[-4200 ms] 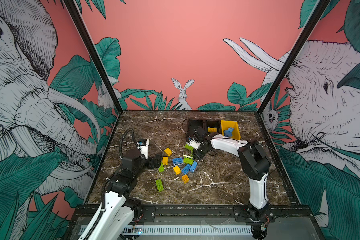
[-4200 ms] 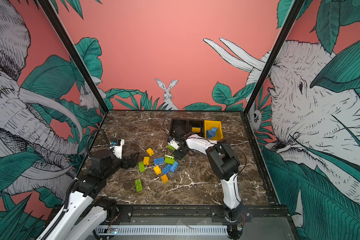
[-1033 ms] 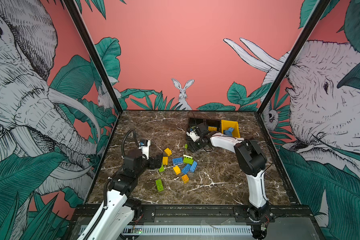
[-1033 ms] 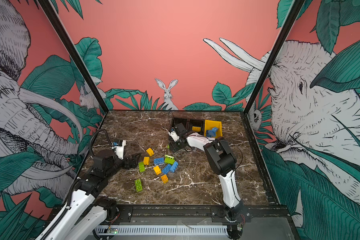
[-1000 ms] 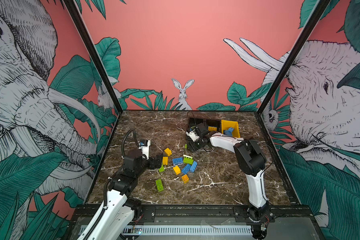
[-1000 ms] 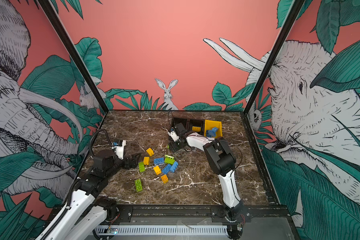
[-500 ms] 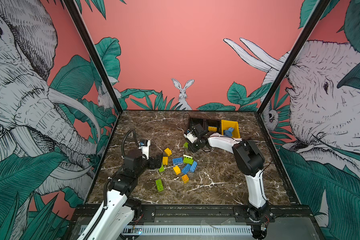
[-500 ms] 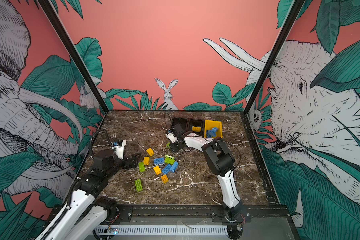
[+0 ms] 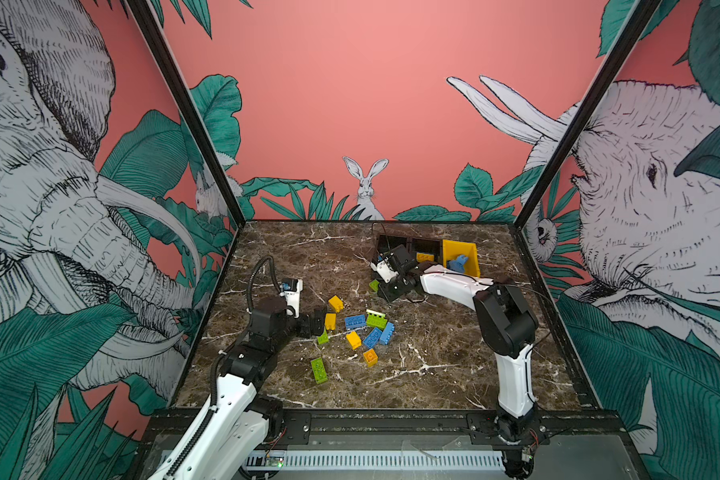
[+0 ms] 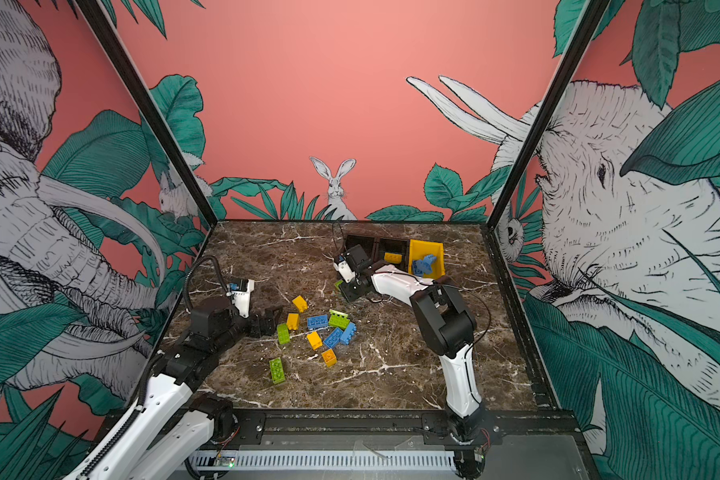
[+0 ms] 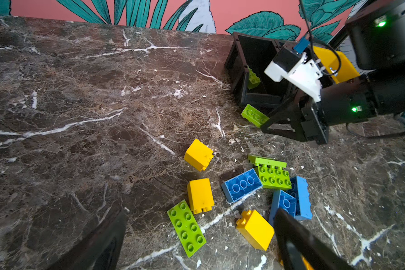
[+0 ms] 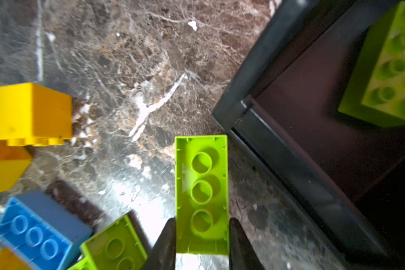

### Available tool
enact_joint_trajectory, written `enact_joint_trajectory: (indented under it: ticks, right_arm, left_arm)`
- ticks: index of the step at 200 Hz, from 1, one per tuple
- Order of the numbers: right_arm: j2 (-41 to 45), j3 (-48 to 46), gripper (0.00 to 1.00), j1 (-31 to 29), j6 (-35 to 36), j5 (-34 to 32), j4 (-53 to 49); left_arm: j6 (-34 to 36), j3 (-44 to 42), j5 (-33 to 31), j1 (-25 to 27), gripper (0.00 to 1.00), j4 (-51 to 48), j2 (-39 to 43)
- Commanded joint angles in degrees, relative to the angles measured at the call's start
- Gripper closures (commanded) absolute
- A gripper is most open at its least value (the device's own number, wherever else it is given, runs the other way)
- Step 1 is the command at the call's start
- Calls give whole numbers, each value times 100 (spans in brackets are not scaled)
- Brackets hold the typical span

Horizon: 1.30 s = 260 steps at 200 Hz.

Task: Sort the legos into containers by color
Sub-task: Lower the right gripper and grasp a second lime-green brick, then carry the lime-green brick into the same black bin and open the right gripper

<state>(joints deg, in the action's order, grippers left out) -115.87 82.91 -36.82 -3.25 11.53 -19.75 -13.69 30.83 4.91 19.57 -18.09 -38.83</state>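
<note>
Brown marble tabletop (image 9: 433, 365), veined in white, floors a booth whose walls (image 9: 350, 104) are papered with elephants, leaves and a rabbit. Two joined black bins (image 9: 385, 240) stand near the back wall, and a yellow bin (image 9: 454, 251) touches their far end.

A lime green brick (image 12: 201, 187) sits just in front of the black bins, at the foot of the end compartment farthest from the yellow bin. The right claw (image 12: 201, 236) is clamped on it. In the right wrist view its two dark fingers (image 12: 166, 240) press the brick's long sides near one end. The rest of the brick juts out past the tips, hollow underside toward that camera. In the left wrist view the brick is tilted, studs turned away from the claw. Whether it touches the marble cannot be told.

Inside that same compartment of the black bins lies a second green brick (image 11: 253, 78). A yellow brick (image 9: 425, 257) lies in the neighbouring compartment, and blue bricks (image 9: 458, 262) lie in the yellow bin.

Loose bricks (image 9: 355, 321) in green, yellow and blue are scattered well in front of the black bins. The left claw (image 9: 316, 323) hangs at the edge of that scatter, farther still from the black bins. Its jaws are spread wide and hold nothing.
</note>
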Motion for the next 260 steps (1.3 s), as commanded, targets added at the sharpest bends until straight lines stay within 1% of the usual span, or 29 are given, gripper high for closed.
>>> enact_joint_trajectory:
  ticks: [1,45,80,120,138,162,183,204,218,229,241,247,257,260]
  right_arm:
    - [579,-224,82,-18,-260,179,199]
    - [1090,-245,85,93,-454,315,16]
    - [1331,-170,85,182,-422,263,-246]
    - [1332,61,86,444,-511,164,-295]
    - [1130,293,86,646,-568,57,-291]
    - [747,662,86,815,-611,-282,-243]
    - [224,1267,86,897,-515,-547,-329]
    - [-380,2048,86,930,-442,-754,-646]
    - [-622,2294,85,935,-427,-875,-697]
    - [-794,2458,84,945,-461,-1017,-696]
    - [-908,2579,81,966,-506,-1031,-712]
    - [-957,2637,77,968,-527,-1034,-707]
    - [-1021,2722,65,969,-559,-1039,-726]
    - [-1031,2732,63,969,-564,-1039,-731]
  left_arm:
    - [-24,113,14,16,1,243,-82]
    - [-66,114,92,16,1,384,-195]
    - [-54,90,92,15,1,370,-164]
    - [-20,100,45,20,1,282,-64]
    - [3,120,49,14,1,163,-3]
    - [-17,65,63,21,1,110,135]
    - [22,11,8,21,1,47,184]
    - [83,11,-23,22,1,7,191]
    - [120,19,-31,17,1,42,188]
    - [121,50,-39,17,1,41,183]
    - [134,88,-33,25,1,14,187]
    - [147,90,-41,18,1,2,183]
    - [149,70,-59,18,1,3,208]
    - [148,67,-65,20,1,6,220]
